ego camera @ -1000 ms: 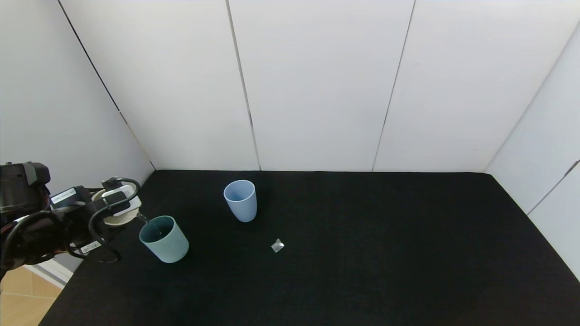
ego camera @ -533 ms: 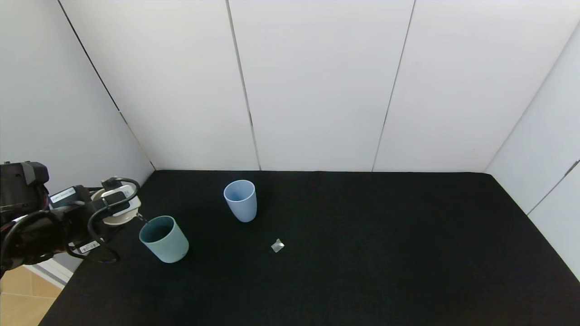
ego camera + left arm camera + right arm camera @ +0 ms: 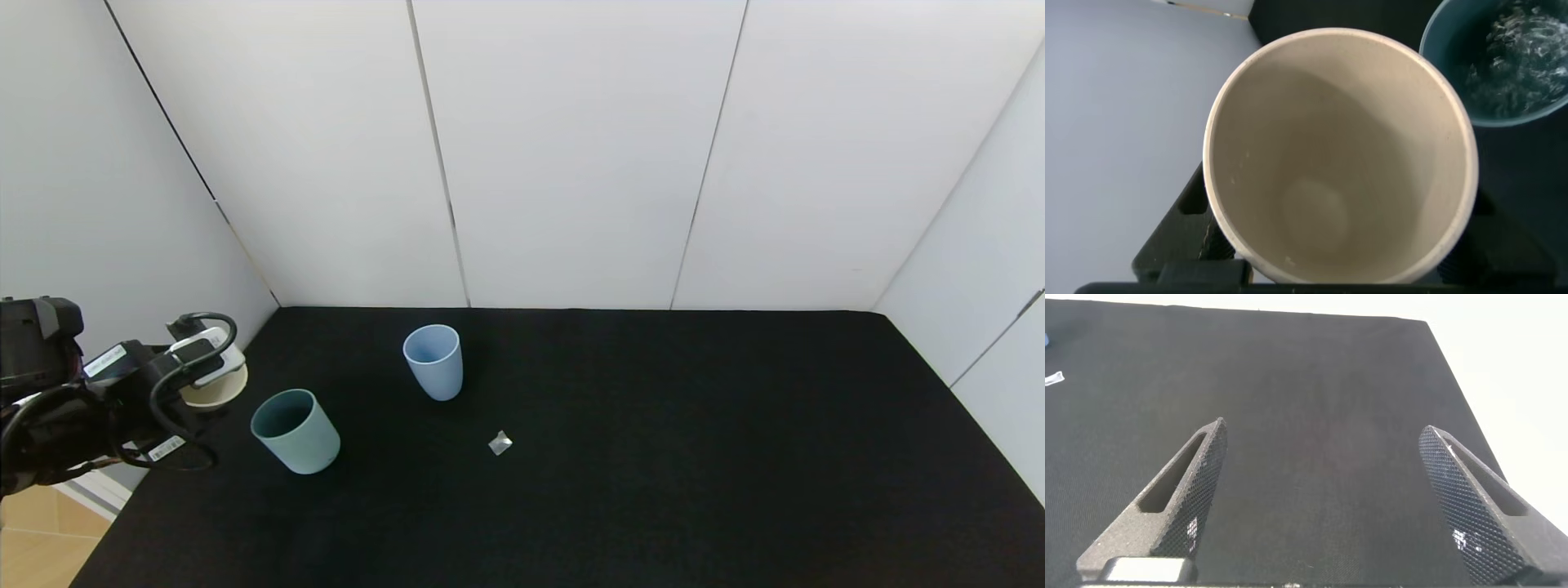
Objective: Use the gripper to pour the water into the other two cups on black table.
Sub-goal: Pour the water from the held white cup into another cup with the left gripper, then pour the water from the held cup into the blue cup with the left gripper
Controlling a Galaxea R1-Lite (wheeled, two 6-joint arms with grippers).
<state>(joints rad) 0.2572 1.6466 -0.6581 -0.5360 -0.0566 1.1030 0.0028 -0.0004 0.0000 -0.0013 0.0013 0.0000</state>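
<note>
Beige cup in left gripper, mouth tipped toward the green cup

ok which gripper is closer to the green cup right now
Left. The left gripper, holding the beige cup, sits just beside the green cup at the table's left edge. The right gripper is open over bare black table, no green cup in its view.

just a blue cup and a tiny crumpled clear scrap sitting out mid-table, plus white wall panels all around
</note>
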